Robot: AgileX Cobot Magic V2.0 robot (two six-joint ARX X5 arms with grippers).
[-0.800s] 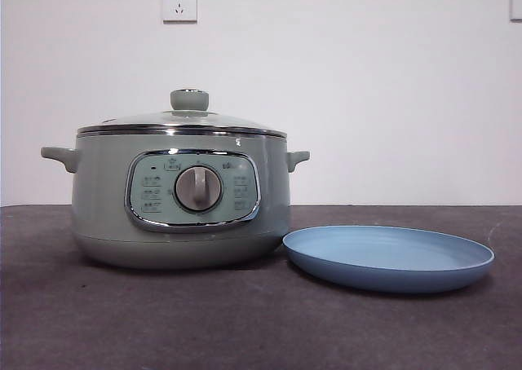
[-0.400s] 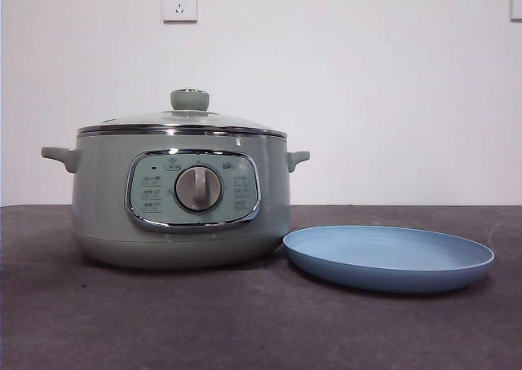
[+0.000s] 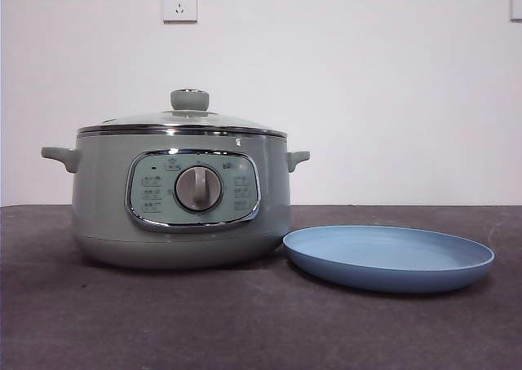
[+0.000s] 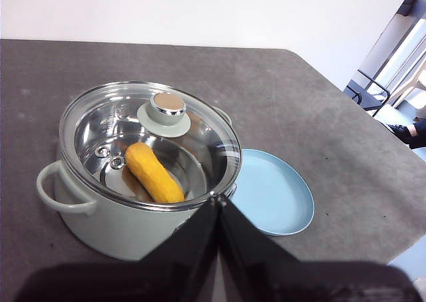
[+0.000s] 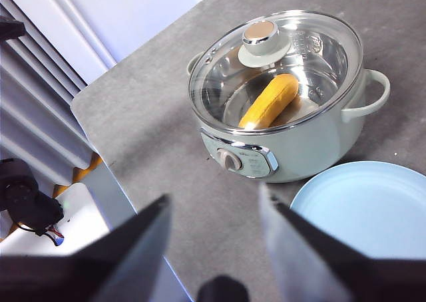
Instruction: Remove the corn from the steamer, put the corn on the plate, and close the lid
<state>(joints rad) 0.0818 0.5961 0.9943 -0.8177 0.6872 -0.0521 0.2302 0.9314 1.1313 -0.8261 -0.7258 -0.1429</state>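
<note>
Steamer (image 3: 181, 199) stands on the dark grey tabletop (image 3: 245, 321), control panel and dial facing the front view. Lid (image 3: 181, 121) sits closed on its rim, knob up. Corn (image 4: 154, 172) lies inside on the steel floor of the pot, seen through the glass, at a slant. Plate (image 3: 388, 257) lies flat just beside the steamer, nothing on it.

Left hand (image 4: 218, 205) is raised clear above the tabletop, jaws pressed together, holding nothing. Right hand (image 5: 216, 212) likewise aloft, jaws about half open, nothing between them. Neither arm shows in the front view.
</note>
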